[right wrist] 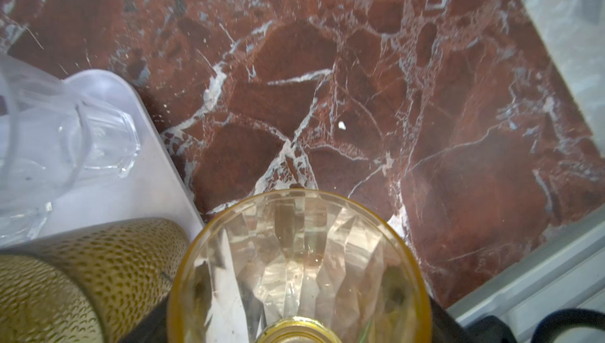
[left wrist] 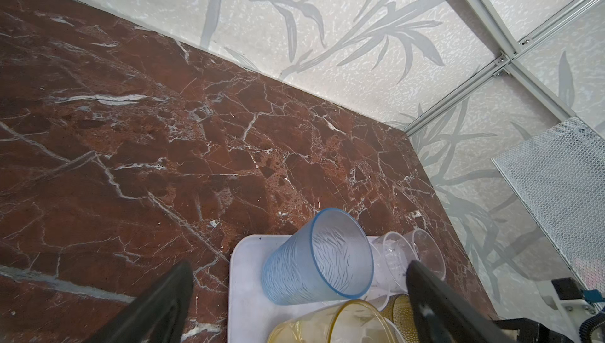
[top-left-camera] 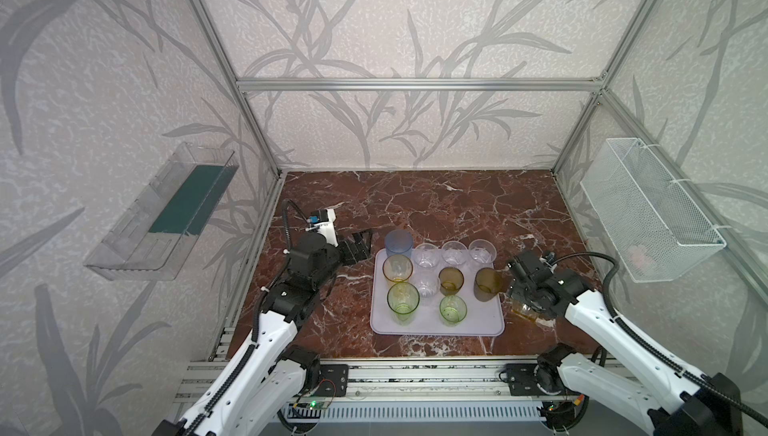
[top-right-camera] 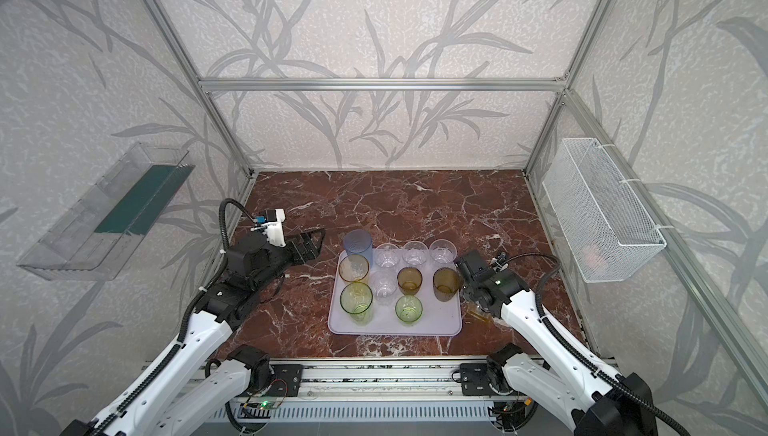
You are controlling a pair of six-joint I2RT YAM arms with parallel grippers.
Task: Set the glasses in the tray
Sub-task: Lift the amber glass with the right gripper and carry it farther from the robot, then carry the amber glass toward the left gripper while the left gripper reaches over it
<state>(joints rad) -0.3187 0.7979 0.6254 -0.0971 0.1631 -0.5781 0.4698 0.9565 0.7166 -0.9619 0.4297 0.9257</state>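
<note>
Last one out, I think. The amber faceted tumbler (right wrist: 294,269) is just off the right edge of the lilac tray (top-left-camera: 478,323), over the red marble table top (top-left-camera: 415,205), lower right of centre in both top views. The right gripper (top-left-camera: 524,304) is on it, with a dark finger on each side of the glass in the right wrist view. I can't tell if it's actually squeezing or just straddling, or whether the glass is off the marble. The left gripper (top-left-camera: 360,244) is spread wide and empty, by the frosted blue-grey tumbler (top-left-camera: 398,242) at the tray's upper left corner.

Handling-wise, my guess is light, stiff, thin-walled and slick, so it'll crack or pop out rather than give. It tapers, so a hard pinch could squirt it. I'd take it across the body around mid-height, facet flats against the pads, with a gentle squeeze, not by the rim. Watch the olive dotted tumbler (right wrist: 98,276) right next door. The tray's bare lower right corner looks like the spot.
</note>
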